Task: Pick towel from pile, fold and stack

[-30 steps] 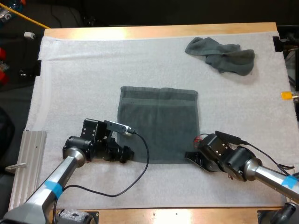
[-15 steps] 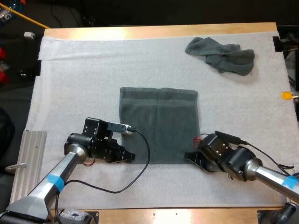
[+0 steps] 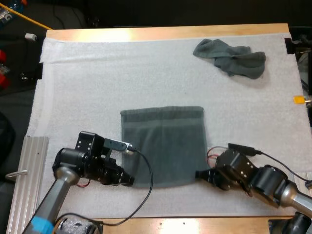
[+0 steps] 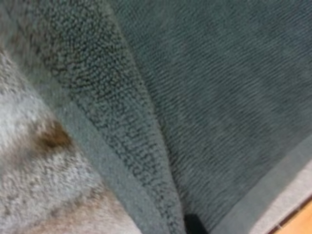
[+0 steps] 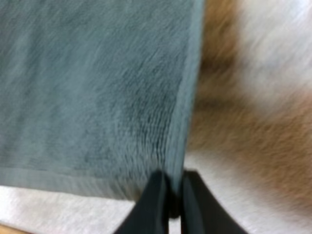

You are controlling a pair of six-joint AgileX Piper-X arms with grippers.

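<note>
A dark grey-green towel (image 3: 163,146) is spread out on the middle of the white mat (image 3: 87,83), its near edge lifted off it. My left gripper (image 3: 129,179) is shut on its near left corner. My right gripper (image 3: 199,174) is shut on its near right corner. In the right wrist view the black fingers (image 5: 155,204) pinch the towel's hemmed edge (image 5: 187,97) at the corner. The left wrist view looks closely at the towel's hem and weave (image 4: 214,97), with a dark fingertip (image 4: 194,225) at the hem. A crumpled towel (image 3: 231,57) of the same colour lies at the far right of the mat.
A ribbed metal rail (image 3: 27,170) lies along the mat's left side near my left arm. The table's wooden near edge (image 3: 185,225) runs just behind both grippers. Bare mat stretches to the left and far side of the towel.
My left gripper has shut on the towel's near left corner. Both grippers have drawn back toward the table's near edge, dragging the towel with them.
</note>
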